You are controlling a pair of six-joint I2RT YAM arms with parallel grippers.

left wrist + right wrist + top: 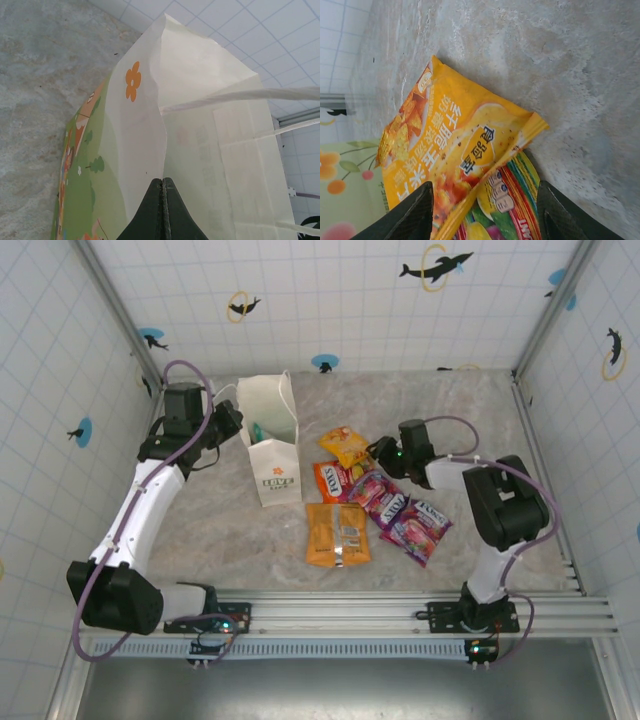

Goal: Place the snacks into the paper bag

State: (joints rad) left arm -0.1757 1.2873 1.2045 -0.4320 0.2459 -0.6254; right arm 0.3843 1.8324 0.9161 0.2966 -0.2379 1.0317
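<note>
While the surface is bearing the upright paper bag, the snacks are lying just right of it; the left pincer is clamping the bag's rim, and the right pincer, spread apart, is straddling the yellow packet.
</note>
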